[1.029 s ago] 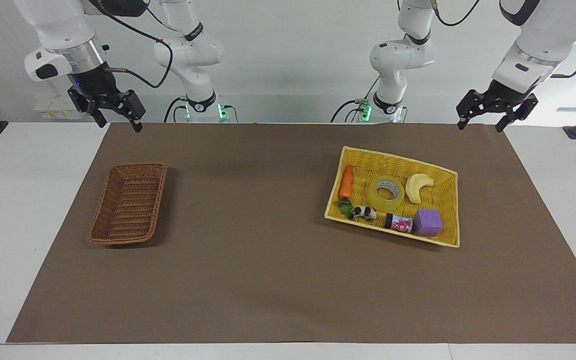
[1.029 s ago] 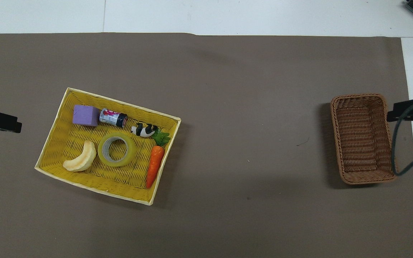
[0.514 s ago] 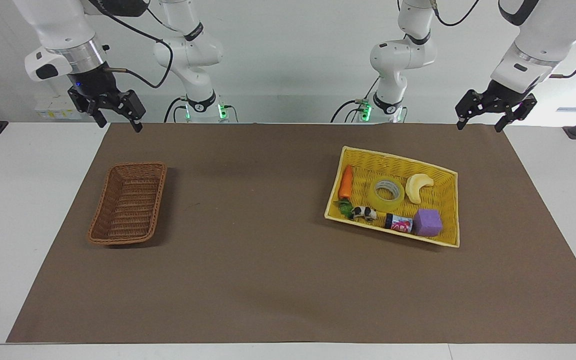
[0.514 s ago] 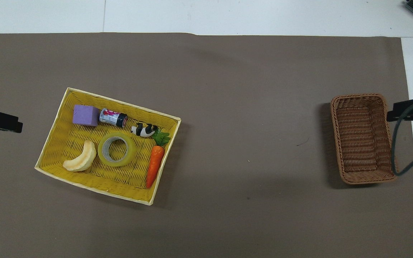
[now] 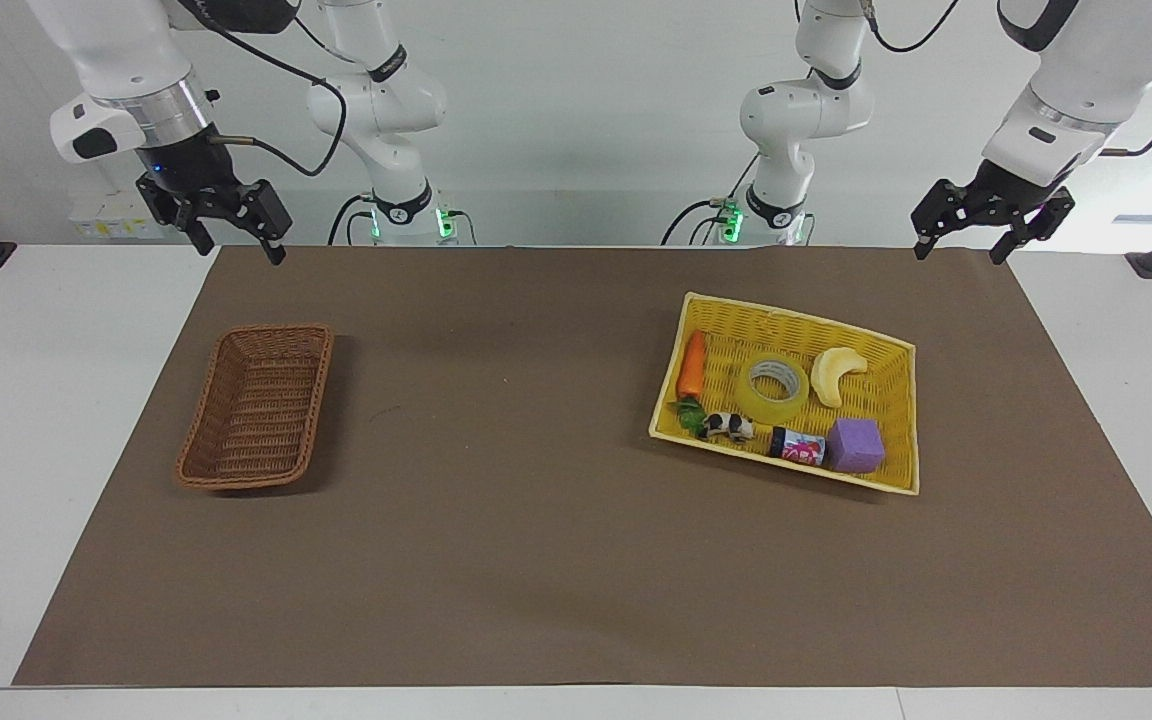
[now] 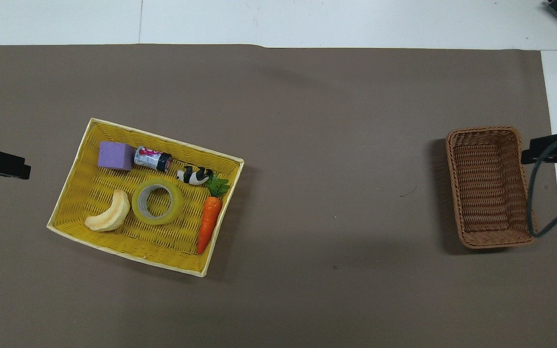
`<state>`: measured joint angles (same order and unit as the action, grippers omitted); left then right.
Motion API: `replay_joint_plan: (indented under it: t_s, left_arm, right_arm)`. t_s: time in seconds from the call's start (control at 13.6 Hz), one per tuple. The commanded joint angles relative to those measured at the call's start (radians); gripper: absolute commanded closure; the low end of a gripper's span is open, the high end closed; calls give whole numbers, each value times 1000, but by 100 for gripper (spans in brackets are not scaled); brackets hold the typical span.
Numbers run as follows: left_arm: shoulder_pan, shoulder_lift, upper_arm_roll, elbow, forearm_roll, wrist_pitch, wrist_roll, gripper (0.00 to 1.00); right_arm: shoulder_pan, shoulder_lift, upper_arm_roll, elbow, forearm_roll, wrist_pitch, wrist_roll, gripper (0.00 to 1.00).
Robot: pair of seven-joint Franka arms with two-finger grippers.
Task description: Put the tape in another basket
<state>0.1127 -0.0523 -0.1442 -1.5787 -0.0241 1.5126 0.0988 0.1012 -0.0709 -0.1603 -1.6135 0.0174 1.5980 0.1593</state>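
Translucent tape (image 5: 774, 389) lying in yellow basket (image 5: 898, 412), wicker basket (image 5: 256, 405) empty; left pincer (image 5: 963, 253) and right pincer (image 5: 242, 252) raised, spread, nothing grasped.

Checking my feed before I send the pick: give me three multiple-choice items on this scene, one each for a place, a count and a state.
1. Where is the tape?
A. in the yellow basket
B. in the brown basket
C. on the mat

2. How many things lie in the yellow basket?
A. four
B. six
C. eight

3. What does the left gripper hold?
A. the tape
B. the banana
C. nothing

Answers:
1. A, it lies flat between banana and carrot.
2. B, tape, banana, carrot, cow figure, can, purple cube.
3. C, its open fingers hang in the air.
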Motion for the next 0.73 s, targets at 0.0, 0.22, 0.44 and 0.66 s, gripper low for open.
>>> replay_joint_plan:
  t_s: [0.0,0.22,0.44,0.66]
  left_arm:
    - [-7,-11,-3,-50,13,52,5,0]
    - [-14,-9,-8,-150,13,147,5,0]
    - [-33,-9,-11,-266,13,292,-7,0]
    - [-34,9,-11,-332,13,388,-141,0]
  right_arm:
    - [0,-9,-4,-11,7,10,-17,0]
    - [0,-9,-4,-11,7,10,-17,0]
    - [2,-9,-4,-11,7,10,-17,0]
    - [2,-9,-4,-11,7,10,-17,0]
